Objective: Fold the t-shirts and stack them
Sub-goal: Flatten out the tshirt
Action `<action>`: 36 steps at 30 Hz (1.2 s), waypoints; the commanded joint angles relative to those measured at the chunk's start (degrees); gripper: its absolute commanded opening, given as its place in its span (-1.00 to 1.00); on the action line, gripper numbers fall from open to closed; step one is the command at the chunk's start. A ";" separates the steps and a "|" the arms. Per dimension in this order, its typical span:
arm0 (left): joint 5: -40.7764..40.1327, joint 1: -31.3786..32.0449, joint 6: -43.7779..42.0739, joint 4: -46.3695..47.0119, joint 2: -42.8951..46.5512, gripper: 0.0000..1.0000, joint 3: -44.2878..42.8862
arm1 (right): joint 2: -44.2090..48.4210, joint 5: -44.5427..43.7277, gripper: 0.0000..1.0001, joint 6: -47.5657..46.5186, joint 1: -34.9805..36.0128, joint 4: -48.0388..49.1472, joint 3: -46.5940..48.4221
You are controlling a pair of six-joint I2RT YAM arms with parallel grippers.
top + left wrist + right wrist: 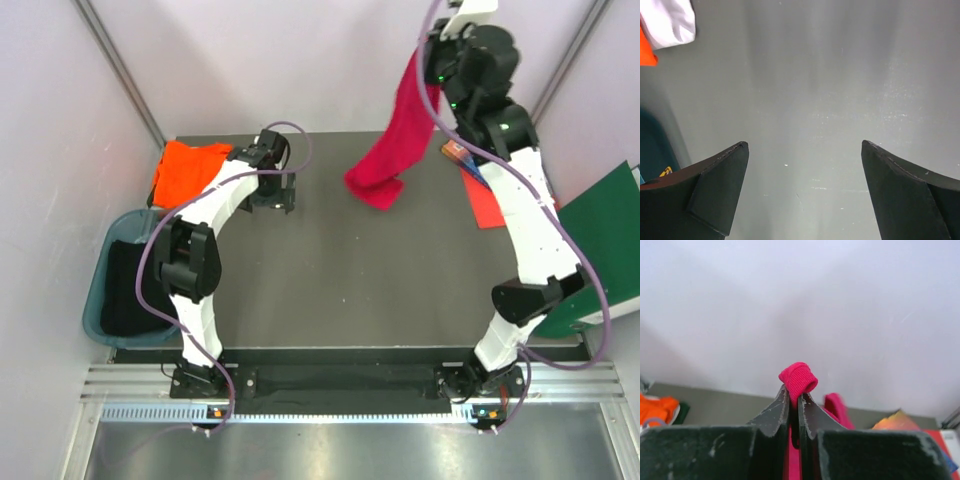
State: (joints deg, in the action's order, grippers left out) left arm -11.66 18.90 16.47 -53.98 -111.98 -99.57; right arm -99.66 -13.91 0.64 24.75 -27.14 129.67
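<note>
A crimson-red t-shirt (393, 140) hangs from high at the back right, its lower end bunched on the dark table (330, 290). My right gripper (432, 62) is raised there and shut on a rolled edge of the crimson t-shirt (798, 378), which pokes out above the right gripper (794, 391). The orange t-shirt (186, 170) lies crumpled at the back left corner; a sliver of the orange t-shirt (646, 50) shows in the left wrist view. My left gripper (271, 203) hovers just right of it, over bare table. The left gripper (804, 145) is open and holds nothing.
A teal bin (100, 300) holding dark cloth sits off the table's left edge. Red and blue books (482, 195) lie at the back right, beside a large green binder (600, 240). Walls close in at the back and on both sides.
</note>
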 commanded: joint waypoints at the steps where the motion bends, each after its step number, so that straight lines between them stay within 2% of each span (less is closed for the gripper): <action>1: -2.66 -0.09 1.98 0.72 1.86 0.98 0.87 | 3.24 -0.96 -1.00 -3.99 0.82 2.89 3.57; 5: -5.30 -0.35 3.92 -0.34 2.21 0.98 0.78 | 2.10 7.99 -1.00 -3.90 4.68 -3.08 3.49; 10: -7.23 -1.84 6.29 -0.60 4.31 0.98 0.87 | -4.40 18.90 -1.00 -3.37 13.46 -14.85 2.35; 15: -8.46 -4.12 7.17 -0.60 5.72 0.98 1.13 | -7.92 24.01 -0.98 -3.90 22.17 -16.99 1.47; 16: -9.08 -4.30 7.70 -1.13 6.07 0.98 1.22 | -8.18 27.50 -0.87 -3.64 22.44 -17.07 0.94; 17: -9.95 -4.57 8.31 -1.48 6.25 0.98 1.31 | -8.62 28.75 -0.57 -2.33 22.53 -16.99 0.07; 18: -11.44 -5.18 8.84 -2.09 6.43 0.98 1.22 | -10.10 31.03 -0.58 -1.79 22.53 -17.94 -0.20; 20: -12.42 -6.06 10.16 -2.80 7.30 0.98 1.31 | -12.31 35.52 -1.00 -1.53 22.62 -20.49 -0.29; 22: -12.34 -6.94 10.78 -2.54 8.62 0.98 1.83 | -15.82 38.51 -0.95 -1.61 22.79 -24.09 -0.29; 23: -12.33 -7.12 10.95 -2.02 9.06 0.98 2.10 | -16.88 40.70 -0.57 -1.52 22.97 -24.97 -0.47; 24: -12.33 -7.20 11.04 -1.75 9.85 0.98 2.36 | -18.63 42.55 -0.38 -1.61 23.06 -26.38 -0.29; 25: -11.72 -7.21 11.21 -1.22 10.12 0.98 2.80 | -19.43 43.35 -0.26 -1.70 23.06 -27.52 0.49; 26: -11.37 -7.21 11.39 -1.22 10.21 0.98 2.98 | -19.78 43.09 -0.01 -1.35 22.89 -28.05 0.24; 28: -8.58 -7.21 11.83 -1.40 10.82 0.98 3.85 | -16.90 40.74 0.16 -1.00 21.66 -25.00 -2.91; 29: -7.60 -7.21 11.92 -1.31 11.17 0.98 4.47 | -14.89 39.24 0.48 1.79 21.04 -22.63 -8.67; 30: -6.80 -7.12 12.09 -1.22 12.22 0.98 5.17 | -9.99 38.44 0.62 2.86 18.95 -15.82 -12.30; 32: -6.18 -7.03 12.36 -0.52 13.80 0.98 8.33 | -5.48 36.25 0.89 6.36 16.13 -10.85 -21.07; 34: -4.96 -7.03 10.88 2.37 17.66 0.98 12.62 | -1.34 34.14 0.91 8.75 11.39 -7.68 -24.88; 36: 3.00 -7.03 7.89 8.14 21.87 0.98 15.79 | -0.11 31.77 0.91 9.02 7.97 -8.72 -27.88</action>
State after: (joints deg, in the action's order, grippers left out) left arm -17.98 11.73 27.29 -53.74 -99.04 -88.77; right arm -108.44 22.94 5.06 40.69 -43.68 105.38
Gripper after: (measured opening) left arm 0.990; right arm 0.953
